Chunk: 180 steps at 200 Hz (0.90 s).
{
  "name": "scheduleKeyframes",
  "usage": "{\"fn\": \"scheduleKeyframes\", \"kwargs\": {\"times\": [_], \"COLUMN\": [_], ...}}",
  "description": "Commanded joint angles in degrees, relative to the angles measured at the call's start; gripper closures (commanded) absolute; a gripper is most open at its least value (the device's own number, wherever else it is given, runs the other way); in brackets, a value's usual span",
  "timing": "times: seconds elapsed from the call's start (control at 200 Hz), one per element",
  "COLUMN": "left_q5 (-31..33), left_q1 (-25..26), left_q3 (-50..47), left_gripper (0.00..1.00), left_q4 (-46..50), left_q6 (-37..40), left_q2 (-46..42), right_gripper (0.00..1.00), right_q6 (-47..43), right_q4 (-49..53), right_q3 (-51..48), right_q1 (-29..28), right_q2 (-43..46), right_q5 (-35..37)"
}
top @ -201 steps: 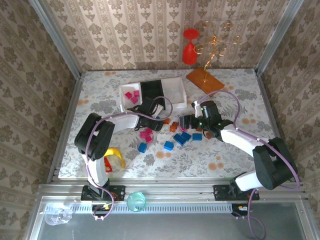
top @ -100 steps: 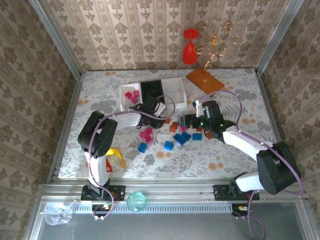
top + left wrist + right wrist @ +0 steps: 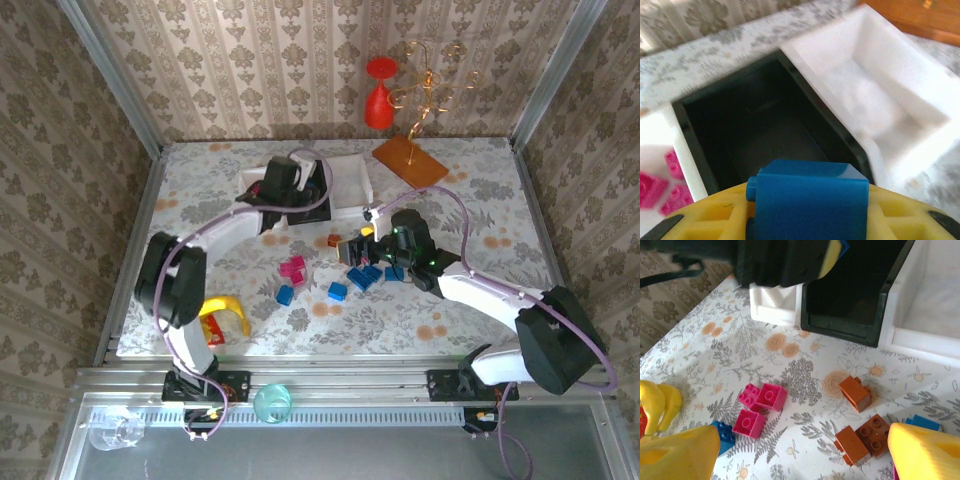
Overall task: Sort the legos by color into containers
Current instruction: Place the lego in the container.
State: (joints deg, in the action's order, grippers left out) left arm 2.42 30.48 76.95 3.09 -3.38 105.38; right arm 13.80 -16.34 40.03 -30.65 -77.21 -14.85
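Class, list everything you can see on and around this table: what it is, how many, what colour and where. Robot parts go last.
white trays: two, far side of the table, flanking the black tray.
black tray: one, between them.
pink bricks: three loose mid-table; a few more in the left-hand white tray.
brown bricks: three, loose, just in front of the trays.
blue bricks: several loose mid-table; one blue brick held.
board: one, orange-brown, flat, far right.
toy: one, yellow and red, near left.
ornament: one, red, at the back wall.
round object: one, teal, on the near rail.
left gripper: yellow fingers, shut on the blue brick over the black tray.
right gripper: yellow fingers, open above the loose bricks.
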Motion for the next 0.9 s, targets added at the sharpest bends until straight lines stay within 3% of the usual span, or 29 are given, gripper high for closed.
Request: {"fn": "scheduleKeyframes", "kwargs": {"times": [0.0,0.2,0.465,0.69,0.895], "left_q5": [2.94,6.61,3.19,0.69,-3.04], "left_q1": [-1.42,-2.8,-3.48,-3.32,-2.1], "left_q3": [7.9,23.0,28.85,23.21,0.13], "left_gripper": [0.69,0.66,0.44,0.36,0.33], "left_q4": [4.25,11.67,14.88,14.0,6.49], "left_q6": [1.8,3.77,3.1,0.93,-4.8], "left_q2": [7.05,17.77,20.12,12.59,-7.25], "right_gripper": [0.11,0.11,0.11,0.11,0.1], "right_q6": [-0.22,-0.36,-1.63,-0.93,-2.07], "right_q4": [-2.53,-0.83,1.3,2.74,6.58], "right_q3": [1.89,0.84,-0.64,-1.51,-2.89], "right_q1": [-0.29,-0.28,-0.28,-0.28,-0.37], "right_q2": [-0.57,1.05,3.95,5.14,7.74], "right_q5": [0.96,2.84,5.63,5.45,5.11]}}
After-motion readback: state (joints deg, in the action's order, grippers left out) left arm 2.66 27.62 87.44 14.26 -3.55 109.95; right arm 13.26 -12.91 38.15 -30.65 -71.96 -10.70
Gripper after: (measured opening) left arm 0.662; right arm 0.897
